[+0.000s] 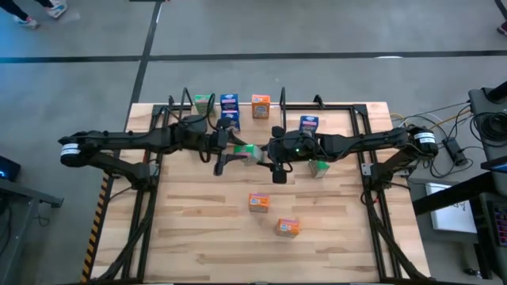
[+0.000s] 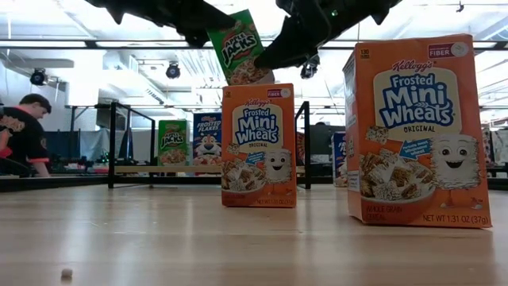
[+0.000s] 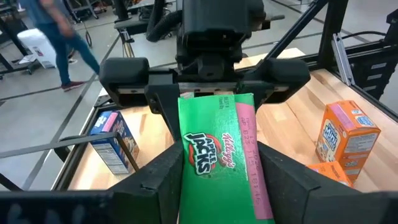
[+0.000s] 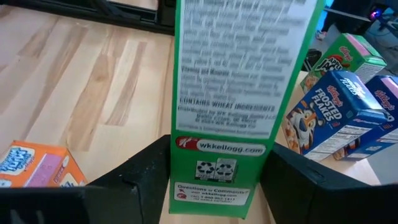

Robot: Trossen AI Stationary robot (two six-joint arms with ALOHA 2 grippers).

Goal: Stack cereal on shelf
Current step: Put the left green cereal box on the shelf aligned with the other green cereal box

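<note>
Green cereal box (image 3: 217, 155) – between both grippers

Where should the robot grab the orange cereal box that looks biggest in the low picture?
Probably its two narrow sides near the top, coming straight down. The orange box stands upright and alone on the table, top free. The left tool and right tool both hold the green box now.

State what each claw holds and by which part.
Both hold one green Apple Jacks box in mid-air: the left claw and the right claw each clamp its side edges at opposite ends.
</note>
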